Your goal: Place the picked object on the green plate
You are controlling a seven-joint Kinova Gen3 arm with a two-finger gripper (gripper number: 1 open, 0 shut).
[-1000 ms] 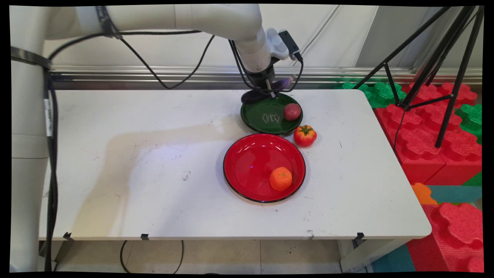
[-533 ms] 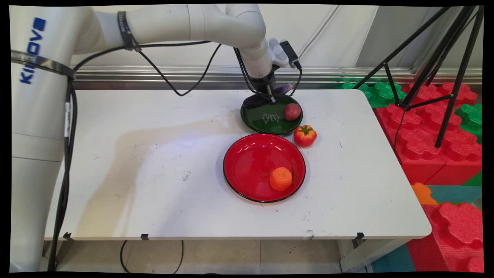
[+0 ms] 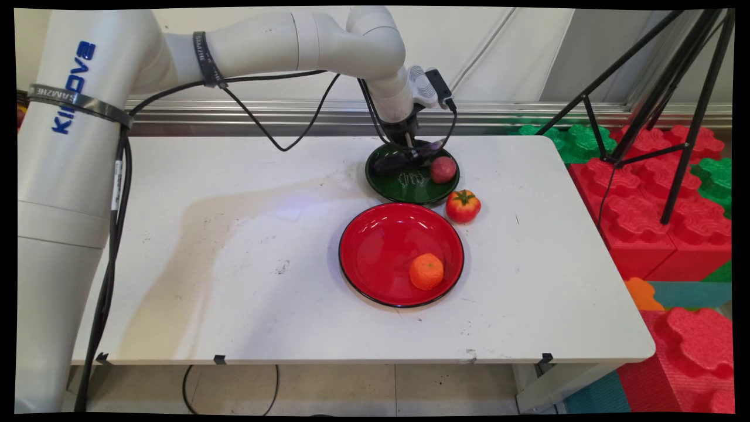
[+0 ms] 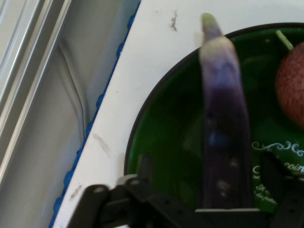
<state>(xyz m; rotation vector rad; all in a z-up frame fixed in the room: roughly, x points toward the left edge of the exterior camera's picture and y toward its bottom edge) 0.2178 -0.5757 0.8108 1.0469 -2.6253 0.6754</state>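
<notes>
White tabletop (image 3: 234, 246), with red plate (image 3: 381, 246) near and holding an orange (image 3: 426, 271); green plate (image 3: 404, 181) toward the far edge, a tomato (image 3: 463, 206) on the tabletop between the two, to the right. Over the green plate's far half, purple eggplant (image 4: 222, 123) pinched between the jaws of the gripper (image 3: 411, 153), long axis lying across the plate from left to right, green stem tip past the plate's rim in the hand view. To the right of the eggplant, a small red fruit (image 3: 443, 169) resting in the same green plate, just beside it but apart.
</notes>
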